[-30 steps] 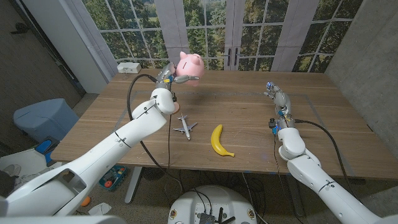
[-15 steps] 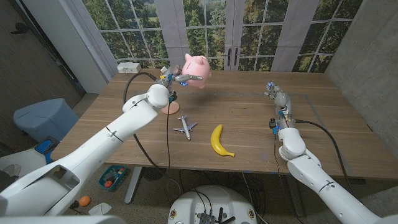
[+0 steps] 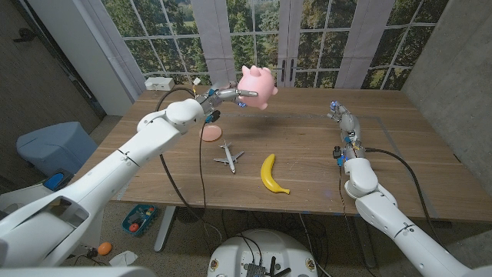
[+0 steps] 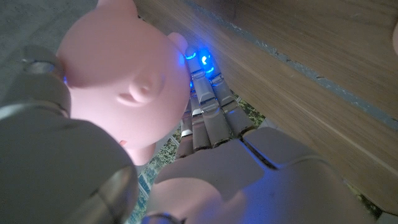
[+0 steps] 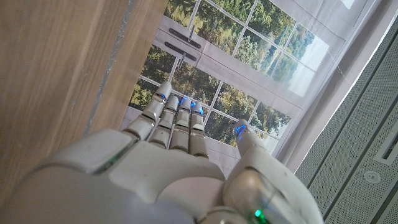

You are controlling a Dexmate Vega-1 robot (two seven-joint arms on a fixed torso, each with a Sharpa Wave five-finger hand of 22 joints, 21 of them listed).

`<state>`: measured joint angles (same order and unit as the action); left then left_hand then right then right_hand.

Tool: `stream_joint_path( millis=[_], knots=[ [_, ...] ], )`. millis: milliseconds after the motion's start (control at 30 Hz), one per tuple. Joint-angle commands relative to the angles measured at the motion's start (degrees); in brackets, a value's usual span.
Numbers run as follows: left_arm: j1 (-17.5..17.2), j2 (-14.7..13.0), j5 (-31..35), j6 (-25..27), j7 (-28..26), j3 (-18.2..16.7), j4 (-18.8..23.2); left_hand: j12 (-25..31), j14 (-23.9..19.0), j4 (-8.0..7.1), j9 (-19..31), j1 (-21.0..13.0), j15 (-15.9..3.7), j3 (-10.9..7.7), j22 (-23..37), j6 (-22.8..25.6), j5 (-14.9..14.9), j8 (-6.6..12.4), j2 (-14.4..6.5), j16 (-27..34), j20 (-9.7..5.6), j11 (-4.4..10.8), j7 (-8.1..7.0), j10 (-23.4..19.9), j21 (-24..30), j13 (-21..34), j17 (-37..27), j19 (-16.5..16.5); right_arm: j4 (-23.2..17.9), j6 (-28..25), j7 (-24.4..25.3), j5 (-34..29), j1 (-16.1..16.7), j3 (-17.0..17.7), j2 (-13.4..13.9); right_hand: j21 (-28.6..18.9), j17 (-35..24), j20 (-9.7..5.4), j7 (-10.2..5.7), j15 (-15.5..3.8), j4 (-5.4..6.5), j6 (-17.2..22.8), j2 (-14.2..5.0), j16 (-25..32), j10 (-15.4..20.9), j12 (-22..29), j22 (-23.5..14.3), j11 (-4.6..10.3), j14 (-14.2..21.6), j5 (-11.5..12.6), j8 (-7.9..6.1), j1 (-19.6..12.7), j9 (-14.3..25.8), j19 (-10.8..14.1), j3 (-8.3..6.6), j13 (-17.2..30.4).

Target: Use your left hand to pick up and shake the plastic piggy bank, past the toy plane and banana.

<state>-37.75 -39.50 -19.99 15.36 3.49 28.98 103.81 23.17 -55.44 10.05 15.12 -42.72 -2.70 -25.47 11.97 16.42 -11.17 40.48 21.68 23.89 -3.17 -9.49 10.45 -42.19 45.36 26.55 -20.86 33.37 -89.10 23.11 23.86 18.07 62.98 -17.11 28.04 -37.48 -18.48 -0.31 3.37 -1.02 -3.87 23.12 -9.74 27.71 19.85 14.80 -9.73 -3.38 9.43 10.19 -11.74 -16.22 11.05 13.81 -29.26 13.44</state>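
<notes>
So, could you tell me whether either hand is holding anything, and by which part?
The left hand holds the piggy bank in the air, by its body at one end. The right hand holds nothing.

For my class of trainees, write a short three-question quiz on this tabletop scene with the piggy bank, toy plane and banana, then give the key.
1. True or false: the piggy bank is resting on the table.
2. Which hand holds the piggy bank? A) left hand B) right hand
3. Fill in: beside the toy plane lies a yellow ____.

Key: 1 false, it is held in the air; 2 A; 3 banana.
</notes>
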Motion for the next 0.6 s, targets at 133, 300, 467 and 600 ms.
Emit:
stream_joint_path(
  millis=[133, 300, 467, 600],
  knots=[
    [2.2, 1.2, -13.6, -6.8, 11.4, -1.3, -8.0, -0.3, -4.5, 0.03, 0.4, -29.2, -11.11, -0.39, 0.1, 28.9, -0.4, 0.59, -29.0, -0.2, -1.75, 20.87, -13.09, -21.1, 0.5, 0.2, -0.2, -0.5, 0.6, -0.1, 0.0, 0.0, -0.4, 0.0, 0.0, 0.2, -0.3, 0.13, 0.05, 0.16, 0.26, 0.2, -0.39, -0.3, 0.5, 0.0, -0.3, 0.16, 0.5, 0.3, 0.07, -0.7, 0.2, 0.3, -0.11, 0.2],
    [2.8, 0.7, -13.8, -6.3, 11.3, -0.6, -8.2, -0.4, -4.5, 0.05, 0.3, -29.2, -11.11, -0.35, 0.0, 28.9, -0.4, 0.57, -29.0, -0.3, -1.71, 20.88, -13.08, -21.2, 0.8, 0.3, -0.3, -0.6, 0.8, -0.1, -0.2, 0.2, -0.6, -0.1, -0.1, 0.3, -0.3, 0.1, 0.01, 0.11, 0.26, 0.1, -0.39, -0.3, 0.4, 0.0, -0.3, 0.17, 0.4, 0.3, 0.08, -0.7, 0.2, 0.3, -0.11, 0.2],
    [3.1, -0.4, -11.3, -4.0, 8.5, 0.5, -6.7, -0.5, -4.5, 0.06, 0.4, -29.2, -11.11, -0.33, 0.0, 28.9, -0.4, 0.59, -28.9, -0.3, -1.66, 20.87, -13.01, -21.2, 0.9, 0.3, -0.3, -0.6, 1.2, -0.2, -0.3, 0.2, -0.9, -0.3, -0.3, 0.3, -0.3, 0.1, 0.04, 0.02, 0.26, 0.1, -0.39, -0.3, 0.5, 0.0, -0.3, 0.18, 0.4, 0.3, 0.08, -0.7, 0.2, 0.3, -0.1, 0.2],
    [3.2, -1.3, -8.9, -2.0, 5.6, 1.3, -4.9, -0.6, -4.4, 0.01, 0.3, -29.2, -11.1, -0.34, -0.1, 28.8, -0.4, 0.51, -29.0, -0.4, -1.62, 20.83, -12.97, -21.2, 1.2, 0.4, -0.4, -0.7, 1.4, -0.3, -0.2, 0.2, -1.2, -0.4, -0.3, 0.4, -0.4, 0.12, 0.07, 0.12, 0.26, 0.1, -0.39, -0.4, 0.4, 0.0, -0.3, 0.12, 0.5, 0.3, 0.08, -0.7, 0.2, 0.3, -0.09, 0.2]
  ],
)
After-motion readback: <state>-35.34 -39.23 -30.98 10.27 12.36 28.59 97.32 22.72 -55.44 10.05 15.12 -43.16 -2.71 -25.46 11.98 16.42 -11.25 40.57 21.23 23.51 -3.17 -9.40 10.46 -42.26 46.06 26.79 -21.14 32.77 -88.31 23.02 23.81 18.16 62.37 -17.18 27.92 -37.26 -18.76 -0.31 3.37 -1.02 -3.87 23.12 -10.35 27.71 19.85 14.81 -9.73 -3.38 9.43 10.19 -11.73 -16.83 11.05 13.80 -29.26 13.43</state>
